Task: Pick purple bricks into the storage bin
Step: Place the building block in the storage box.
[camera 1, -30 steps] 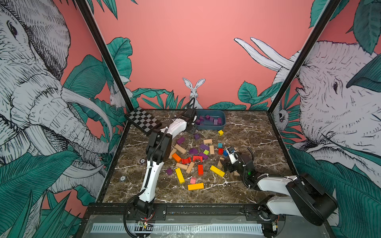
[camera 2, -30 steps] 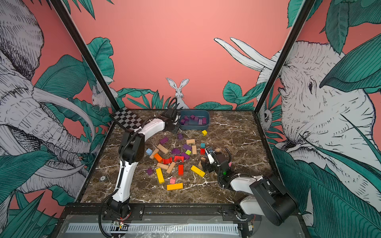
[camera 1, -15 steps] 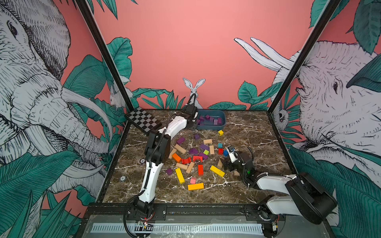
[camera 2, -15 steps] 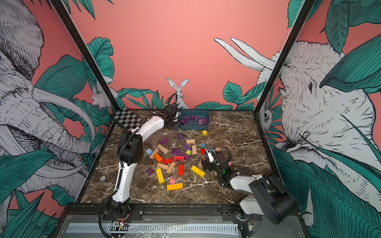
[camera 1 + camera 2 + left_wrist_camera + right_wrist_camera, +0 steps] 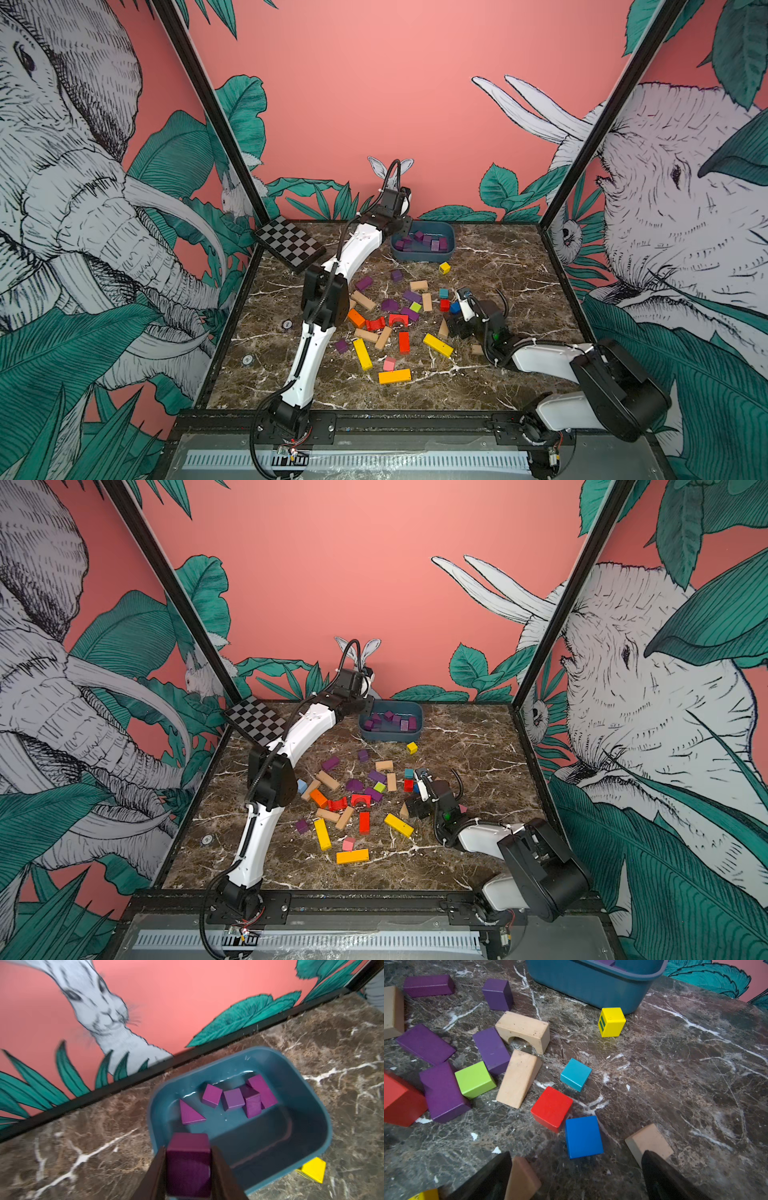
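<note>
Pinched between the left fingers (image 5: 155,1172): one purple brick (image 5: 188,1167), a cube, gripped on two opposite flat faces and hanging over the near rim of the storage bin (image 5: 311,1105). Lying inside the bin: other purple bricks (image 5: 232,1098), namely cubes, a short bar and a flat triangle, some leaning on each other. Bin set at the back of the tabletop (image 5: 519,266), close to the pink wall.

Scattered in the mixed pile at mid-tabletop: loose purple bricks (image 5: 492,1051), cubes and bars, some touching a green cube (image 5: 474,1079) and a tan wedge (image 5: 519,1078).

Spread wide and empty: the right fingers (image 5: 664,1178), low over the tabletop in front of a blue cube (image 5: 583,1136), a tan block just beside each.

Probably light, hard and stiff: painted wood, no give, nothing to crush. Smooth paint likely a little slick, so best taken square across two parallel flat faces. Bars best held across the narrow width near the middle, the triangle across its flat sides rather than its slopes. Likely safe to release from low down, though apt to bounce or clatter on hard plastic.

Bin of glossy dark blue plastic, shallow, thin-walled, with rounded corners. Tabletop dark brown like polished stone, with white veins. Yellow cube (image 5: 611,1022) with green stripes just beside the bin's outer wall.
</note>
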